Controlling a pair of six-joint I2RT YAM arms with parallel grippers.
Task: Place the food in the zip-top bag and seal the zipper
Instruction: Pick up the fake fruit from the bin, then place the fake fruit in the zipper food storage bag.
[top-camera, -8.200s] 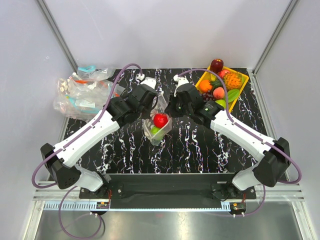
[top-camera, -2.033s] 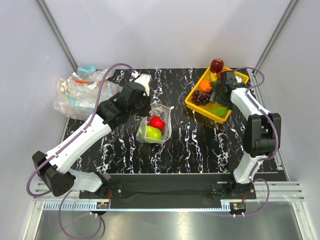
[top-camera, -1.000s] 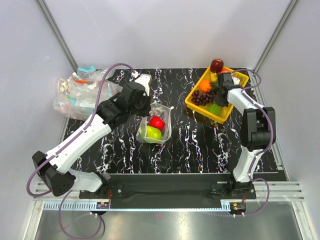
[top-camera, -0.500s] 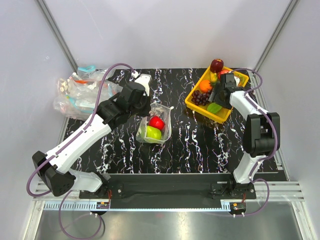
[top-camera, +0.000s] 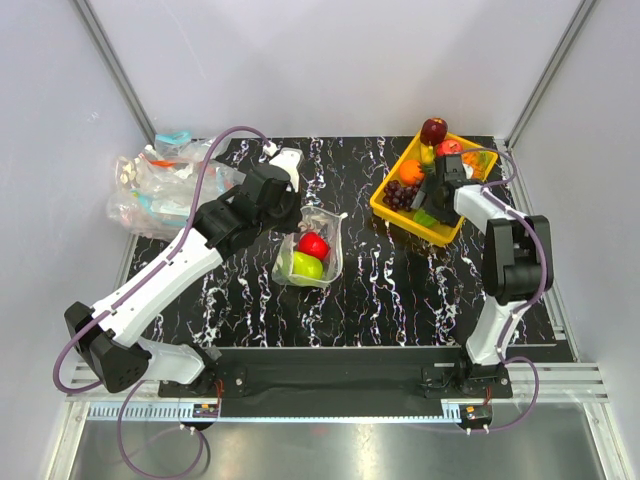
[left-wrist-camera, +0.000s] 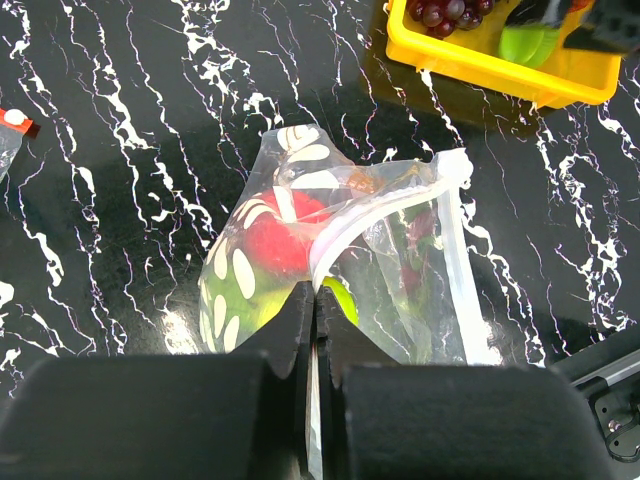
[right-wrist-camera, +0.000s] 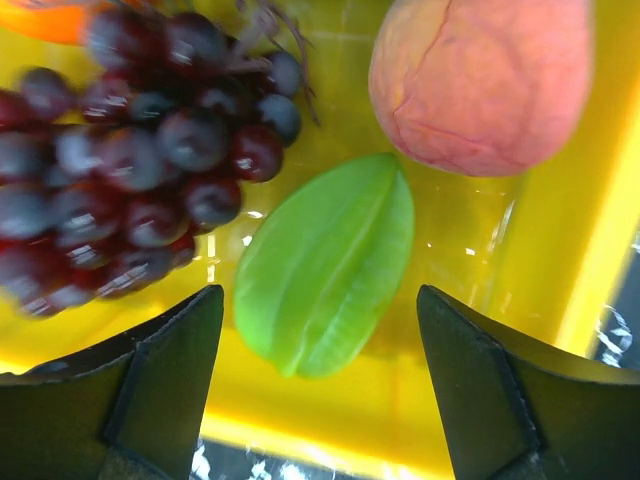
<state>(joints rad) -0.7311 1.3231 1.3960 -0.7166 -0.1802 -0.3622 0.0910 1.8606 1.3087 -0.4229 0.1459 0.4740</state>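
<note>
Right wrist view | our right hand (right-wrist-camera: 320, 320) has just spread wide, holding nothing, above a green ridged fruit (right-wrist-camera: 325, 260) in the yellow tray (right-wrist-camera: 560, 250), far right | left hand (left-wrist-camera: 315, 300) pinches the zip-top bag (left-wrist-camera: 420, 270) mid-desk (top-camera: 400, 290); red fruit (top-camera: 314, 245) and green apple (top-camera: 308, 265) inside | we expect the next pick.

Zip-top bag (left-wrist-camera: 420, 285) clear crinkly plastic; yellow tray (right-wrist-camera: 572, 225) glossy plastic.

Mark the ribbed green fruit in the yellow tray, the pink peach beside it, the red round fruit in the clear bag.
Ribbed glossy green fruit (right-wrist-camera: 325, 265): right wrist view, central ridge.
Pink peach (right-wrist-camera: 480, 80): right wrist view, middle of skin.
Red round fruit (left-wrist-camera: 285, 245): left wrist view, bare red centre.
</note>
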